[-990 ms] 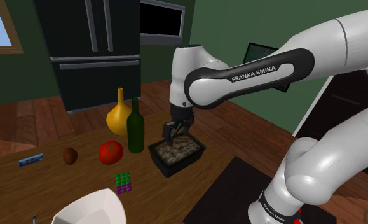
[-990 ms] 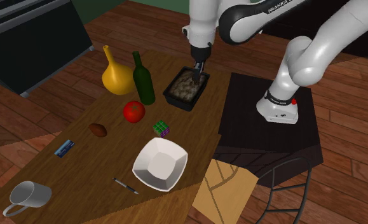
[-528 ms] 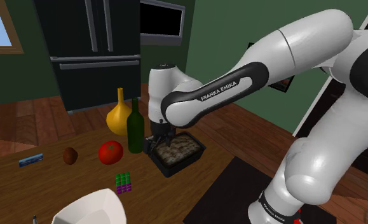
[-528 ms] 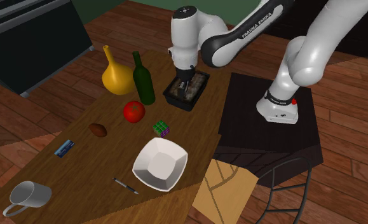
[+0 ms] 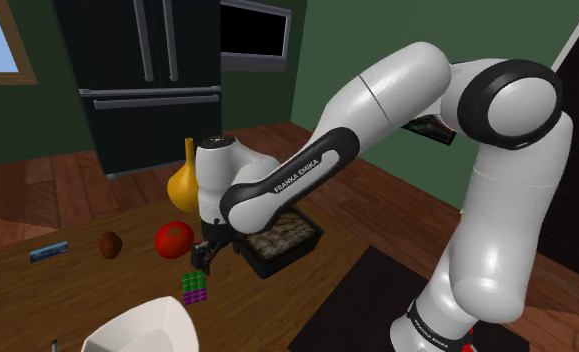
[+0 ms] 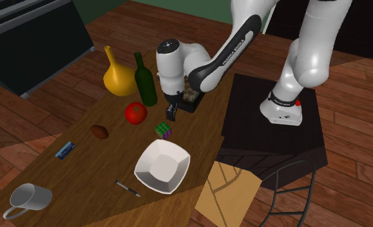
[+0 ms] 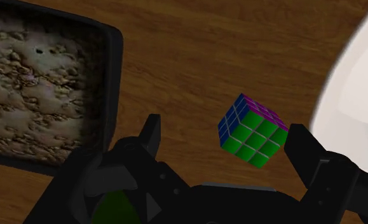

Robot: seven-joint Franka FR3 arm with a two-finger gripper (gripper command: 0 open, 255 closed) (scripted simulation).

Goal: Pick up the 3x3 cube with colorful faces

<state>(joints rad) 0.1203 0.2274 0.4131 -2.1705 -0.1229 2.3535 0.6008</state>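
Franka gripper (image 5: 202,257) hangs low over the wooden table (image 6: 82,171), fingers spread wide, nothing in them. The colourful 3x3 cube (image 5: 194,288) sits on the tabletop just below it, lower left of centre in the shoulder view, betw. a white bowl (image 6: 162,166) and a tomato (image 6: 136,113). Wrist cam: cube lies betw. the fingers, untouched. A black tray (image 5: 312,240) w/ brown filling stands close by.

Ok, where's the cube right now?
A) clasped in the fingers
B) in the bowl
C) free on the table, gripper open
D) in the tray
C: the cube rests on the table, and the open gripper hangs just above it without touching it.
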